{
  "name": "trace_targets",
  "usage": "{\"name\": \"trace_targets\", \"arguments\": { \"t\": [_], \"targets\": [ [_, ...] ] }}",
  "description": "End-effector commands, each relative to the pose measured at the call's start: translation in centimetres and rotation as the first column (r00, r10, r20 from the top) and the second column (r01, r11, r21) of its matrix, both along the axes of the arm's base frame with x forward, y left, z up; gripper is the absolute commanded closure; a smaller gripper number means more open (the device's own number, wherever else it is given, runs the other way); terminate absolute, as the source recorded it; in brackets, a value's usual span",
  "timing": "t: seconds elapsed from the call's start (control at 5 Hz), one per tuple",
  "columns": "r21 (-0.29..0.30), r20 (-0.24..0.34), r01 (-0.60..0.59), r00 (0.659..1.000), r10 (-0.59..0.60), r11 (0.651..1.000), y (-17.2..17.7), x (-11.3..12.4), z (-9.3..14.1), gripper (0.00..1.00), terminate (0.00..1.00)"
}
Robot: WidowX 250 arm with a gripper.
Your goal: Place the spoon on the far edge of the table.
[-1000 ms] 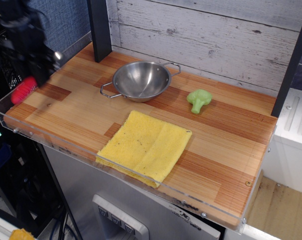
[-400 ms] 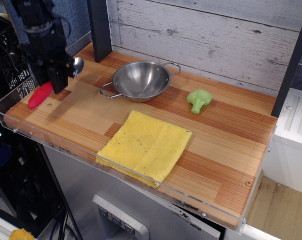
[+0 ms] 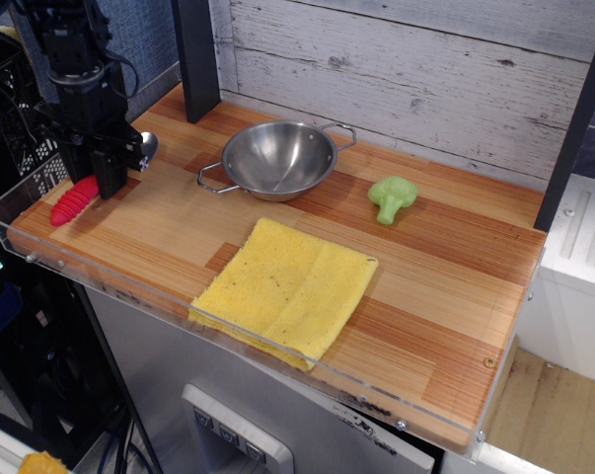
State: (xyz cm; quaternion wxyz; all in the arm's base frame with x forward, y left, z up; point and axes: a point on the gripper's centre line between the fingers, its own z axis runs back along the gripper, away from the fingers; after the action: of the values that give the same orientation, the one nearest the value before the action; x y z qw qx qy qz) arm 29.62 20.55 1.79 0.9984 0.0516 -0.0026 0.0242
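At the table's left end, gripper: the black gripper point(image 3: 108, 176) hung low over the wood, its jaws closed around the middle of the spoon.
Spoon: the spoon point(image 3: 77, 197) lay tilted in that grasp, its ribbed red handle sticking out toward the left rim and its small silver bowl peeking out on the other side, by the dark post.
Contact with the wood: whether the handle's tip touched the planks could not be told.
Arm: the dark arm point(image 3: 68, 59) rose straight up from the gripper and ran off the top-left corner.
Table: the striped wooden table point(image 3: 445, 296) had a clear acrylic rim along its edges.
Steel bowl: a shiny two-handled bowl point(image 3: 279, 158) stood near the back, to the right of the gripper and apart from it.
Broccoli toy: a small green broccoli point(image 3: 392, 197) lay farther right.
Cloth: a folded yellow cloth point(image 3: 287, 287) lay near the front edge, its front edge behind the clear rim.
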Motion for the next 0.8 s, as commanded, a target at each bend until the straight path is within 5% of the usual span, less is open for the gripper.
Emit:
{"name": "trace_targets", "arguments": {
  "t": [0.0, 0.2, 0.6],
  "targets": [
    [0.032, 0.002, 0.041, 0.999, -0.041, 0.999, -0.3, 0.2, 1.1, 1.00, 0.00],
    [0.030, 0.007, 0.060, 0.998, -0.060, 0.998, -0.6, 0.1, 2.1, 0.00, 0.00],
    [-0.005, 0.095, 0.059, 0.994, -0.058, 0.998, -1.5, -2.4, 8.6, 0.00, 0.00]
  ]
}}
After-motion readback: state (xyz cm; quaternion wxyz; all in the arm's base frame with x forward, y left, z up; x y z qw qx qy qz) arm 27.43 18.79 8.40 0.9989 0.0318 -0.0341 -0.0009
